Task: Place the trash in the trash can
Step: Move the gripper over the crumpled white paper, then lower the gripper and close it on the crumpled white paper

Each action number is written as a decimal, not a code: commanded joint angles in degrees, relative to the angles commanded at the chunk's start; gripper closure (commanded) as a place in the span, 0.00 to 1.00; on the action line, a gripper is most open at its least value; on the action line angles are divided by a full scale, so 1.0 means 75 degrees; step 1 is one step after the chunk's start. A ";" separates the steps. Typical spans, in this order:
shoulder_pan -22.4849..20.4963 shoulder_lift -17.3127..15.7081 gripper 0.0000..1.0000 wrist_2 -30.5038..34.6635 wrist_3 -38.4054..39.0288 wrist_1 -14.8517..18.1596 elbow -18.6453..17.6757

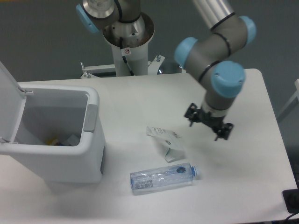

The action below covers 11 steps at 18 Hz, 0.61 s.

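A crumpled white paper wrapper (166, 141) lies on the table near the middle. In front of it rests a clear crushed plastic bottle (161, 178) with a blue cap, lying on its side. The white trash can (60, 140) stands at the left with its flip lid raised; some items show inside. My gripper (209, 125) hangs open over the table, right of the wrapper and apart from it, with nothing between its fingers.
The arm's base column (128, 42) and a metal bracket (140, 67) stand at the back edge of the white table (243, 186). A dark object (292, 200) shows at the lower right corner of the table.
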State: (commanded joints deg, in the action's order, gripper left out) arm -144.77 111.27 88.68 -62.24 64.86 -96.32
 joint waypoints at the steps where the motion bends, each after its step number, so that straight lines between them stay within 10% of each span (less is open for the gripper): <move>1: 0.0071 0.0000 0.00 0.0000 0.0304 0.0000 -0.0048; 11: 0.0704 0.0586 0.00 0.0187 0.3459 -0.0514 -0.0106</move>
State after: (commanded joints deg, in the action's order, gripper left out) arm -139.48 115.66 90.08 -36.30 61.01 -97.12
